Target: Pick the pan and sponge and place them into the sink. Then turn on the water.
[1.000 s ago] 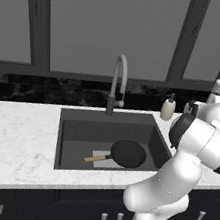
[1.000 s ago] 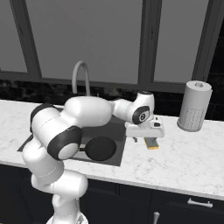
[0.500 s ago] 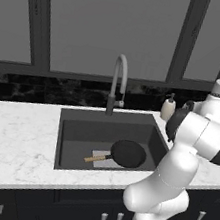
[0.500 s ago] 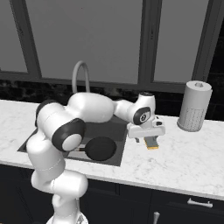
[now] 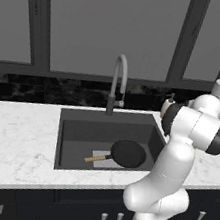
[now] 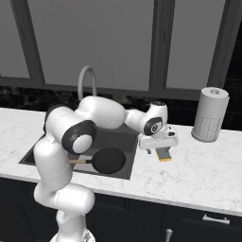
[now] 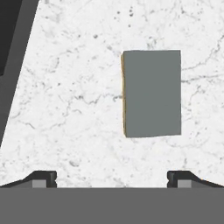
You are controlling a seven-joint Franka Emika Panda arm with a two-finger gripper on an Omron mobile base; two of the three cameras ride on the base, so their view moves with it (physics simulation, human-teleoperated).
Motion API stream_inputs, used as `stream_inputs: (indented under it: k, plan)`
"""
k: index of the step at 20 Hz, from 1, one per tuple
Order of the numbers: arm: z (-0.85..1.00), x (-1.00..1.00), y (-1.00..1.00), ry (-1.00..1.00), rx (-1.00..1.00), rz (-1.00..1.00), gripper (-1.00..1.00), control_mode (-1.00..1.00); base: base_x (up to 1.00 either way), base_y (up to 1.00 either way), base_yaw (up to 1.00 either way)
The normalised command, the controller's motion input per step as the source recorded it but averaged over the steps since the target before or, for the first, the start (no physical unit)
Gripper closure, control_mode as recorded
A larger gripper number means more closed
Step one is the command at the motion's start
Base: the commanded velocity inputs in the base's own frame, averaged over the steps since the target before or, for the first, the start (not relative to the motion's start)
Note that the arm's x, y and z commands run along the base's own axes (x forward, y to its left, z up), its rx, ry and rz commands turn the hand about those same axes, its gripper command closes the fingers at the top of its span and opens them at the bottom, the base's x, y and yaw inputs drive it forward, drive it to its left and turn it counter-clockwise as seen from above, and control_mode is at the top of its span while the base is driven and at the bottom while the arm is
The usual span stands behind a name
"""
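My end effector (image 6: 161, 150) open above flat yellow sponge with dark green top (image 7: 152, 93) on white marble bench (image 7: 74, 96).
Black wood-handled pan (image 5: 126, 153) in dark grey sink (image 5: 78, 127); sponge pick next: descend, close.

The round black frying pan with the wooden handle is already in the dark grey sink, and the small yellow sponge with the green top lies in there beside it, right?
Not quite. The round black frying pan is in the dark grey sink, but the small yellow sponge with the green top lies on the white marble counter to the right of the sink, under the open gripper. The right base view shows it.
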Motion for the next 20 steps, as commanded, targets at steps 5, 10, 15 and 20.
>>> stream_inputs:
  k: [5, 10, 15, 20]
  plan:
    - [-0.15, 0.21, -0.12, 0.00, 0.01, 0.00, -1.00, -1.00, 0.00, 0.00, 0.00]
    - [-0.16, 0.20, -0.14, 0.00, 0.02, 0.00, -1.00, -1.00, 0.00, 0.00, 0.00]
    - [-0.22, 0.22, -0.03, 0.00, 0.00, 0.00, -1.00, -1.00, 0.00, 0.00, 0.00]
    - [-0.20, 0.23, -0.05, 0.00, 0.00, 0.00, -1.00, -1.00, 0.00, 0.00, 0.00]
